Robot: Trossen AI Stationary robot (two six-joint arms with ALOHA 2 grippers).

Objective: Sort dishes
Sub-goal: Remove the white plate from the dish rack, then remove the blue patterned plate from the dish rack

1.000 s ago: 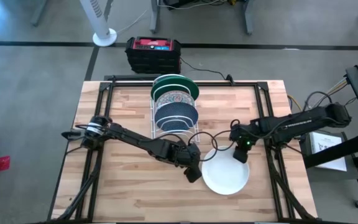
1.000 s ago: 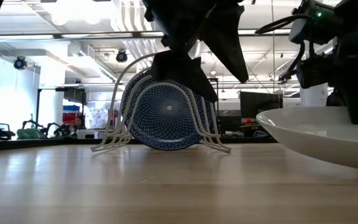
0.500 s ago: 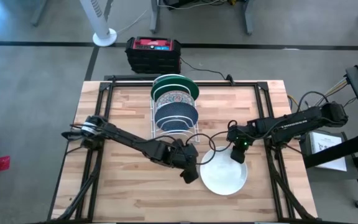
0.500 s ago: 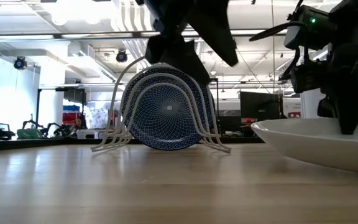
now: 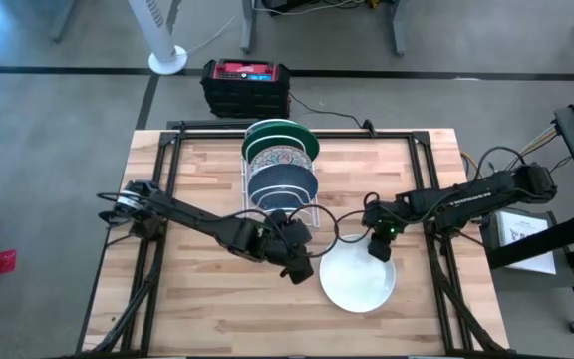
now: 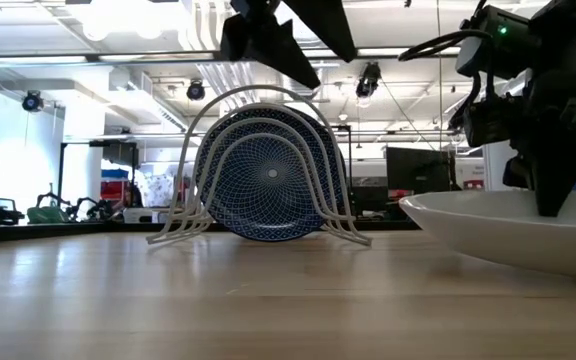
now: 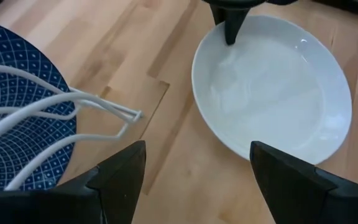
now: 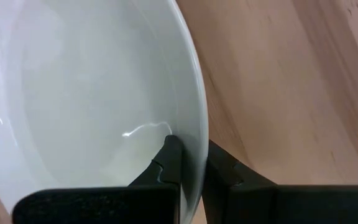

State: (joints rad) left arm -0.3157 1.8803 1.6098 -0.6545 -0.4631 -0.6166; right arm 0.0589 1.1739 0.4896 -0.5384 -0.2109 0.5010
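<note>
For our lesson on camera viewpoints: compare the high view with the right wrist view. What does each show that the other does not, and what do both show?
Only the high view shows the white wire rack holding the green dish, floral dish and blue dish, plus the open left gripper. Only the right wrist view shows the right gripper pinching the rim. Both show the plain white dish on the wooden table.
</note>
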